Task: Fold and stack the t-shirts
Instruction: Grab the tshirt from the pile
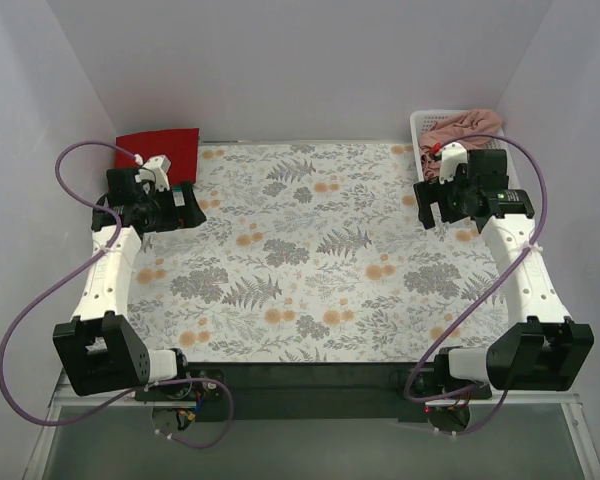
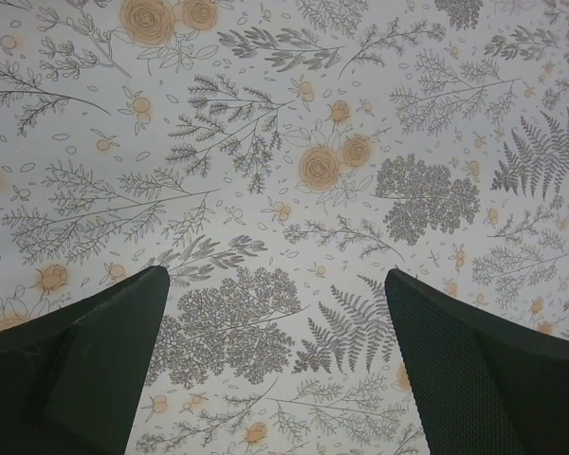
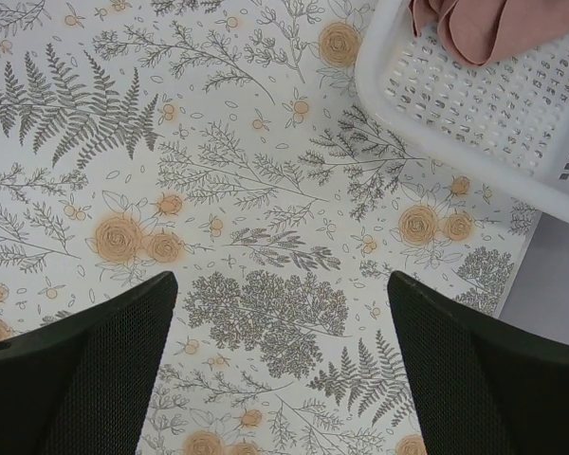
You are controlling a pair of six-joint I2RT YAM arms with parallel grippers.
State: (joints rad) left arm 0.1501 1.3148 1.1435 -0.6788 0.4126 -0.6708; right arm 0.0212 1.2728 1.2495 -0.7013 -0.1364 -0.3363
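A folded red t-shirt (image 1: 160, 146) lies at the table's far left corner, partly behind my left gripper (image 1: 192, 207). A crumpled dusty pink t-shirt (image 1: 462, 128) sits in the white basket (image 1: 420, 125) at the far right; it also shows in the right wrist view (image 3: 469, 27). My left gripper (image 2: 277, 284) is open and empty above the floral cloth (image 2: 294, 142). My right gripper (image 3: 283, 289) is open and empty above the cloth, just left of the basket (image 3: 474, 104). No orange or teal shirt shows.
The floral table cloth (image 1: 320, 250) covers the whole table top. White walls close in on three sides. The cloth's right edge (image 3: 526, 275) shows beneath the basket in the right wrist view.
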